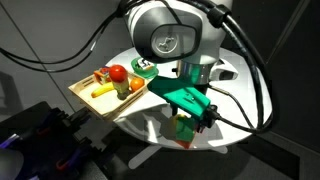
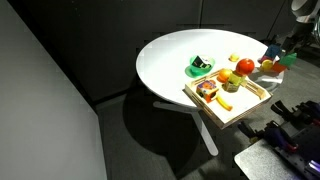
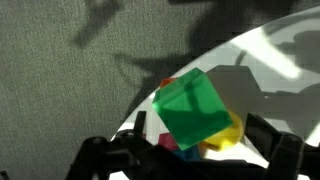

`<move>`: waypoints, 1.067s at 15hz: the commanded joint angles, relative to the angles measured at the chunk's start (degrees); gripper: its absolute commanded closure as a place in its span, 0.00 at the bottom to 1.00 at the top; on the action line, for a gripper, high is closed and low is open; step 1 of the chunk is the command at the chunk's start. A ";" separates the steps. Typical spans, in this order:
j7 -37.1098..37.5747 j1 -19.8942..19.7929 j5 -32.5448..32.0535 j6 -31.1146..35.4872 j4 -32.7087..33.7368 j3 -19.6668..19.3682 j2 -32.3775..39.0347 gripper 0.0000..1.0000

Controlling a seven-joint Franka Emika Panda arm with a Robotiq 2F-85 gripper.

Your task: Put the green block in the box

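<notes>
Green block (image 3: 195, 110) sits tilted, corner-down, between the fingers of the tool (image 1: 200, 115), right at the bench (image 2: 170, 55) edge with floor visible past it. Cannot tell if the pads pinch it or only straddle it. Box (image 1: 88, 98) is well apart, across the bench, with the green-rimmed dish (image 1: 143, 68) near the route.

Risks, as I judge them:
- A skewed hold on a tilted cube could let it twist and drop, and this close to the edge it would go to the floor.
- The red block (image 3: 168, 84) and yellow piece (image 3: 232, 135) are crowded under it; a nudge could push them off.
- The box has a few items in it, so the cube could land on top and roll out.
</notes>
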 commanded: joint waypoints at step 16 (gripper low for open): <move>1.62 -0.99 -2.76 -0.28 -0.72 1.27 -1.29 0.65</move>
